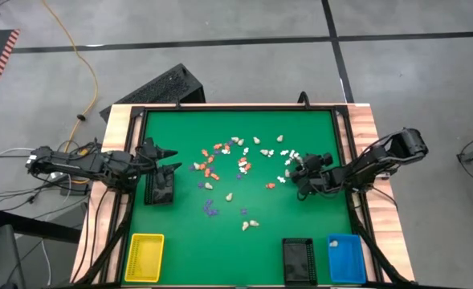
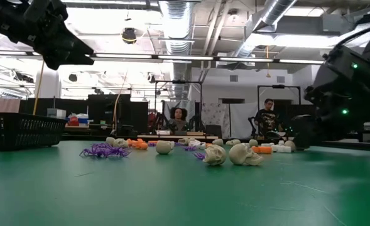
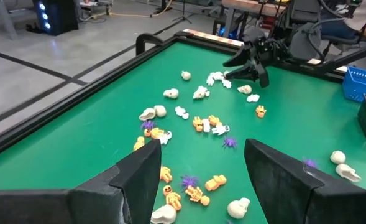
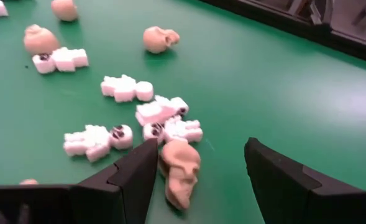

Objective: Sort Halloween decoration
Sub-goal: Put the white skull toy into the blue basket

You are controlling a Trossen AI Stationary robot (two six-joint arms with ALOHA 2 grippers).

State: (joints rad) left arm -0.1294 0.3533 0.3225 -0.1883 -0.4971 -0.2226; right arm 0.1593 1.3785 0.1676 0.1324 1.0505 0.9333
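The Halloween decoration (image 1: 240, 164), tiny orange, white, cream and purple figurines, lies scattered across the upper centre of the green table (image 1: 188, 241). The right gripper (image 1: 299, 172) hangs wide open and empty at the scatter's right edge, a cream skull (image 4: 179, 171) between its fingers. The left gripper (image 1: 170, 159) waits open and empty at centre left.

An overhead camera looks straight down on the green surface (image 1: 180, 241), a second sits level with it facing the room, and two wrist cameras peer closely at the same scattered figurines (image 3: 201, 124).
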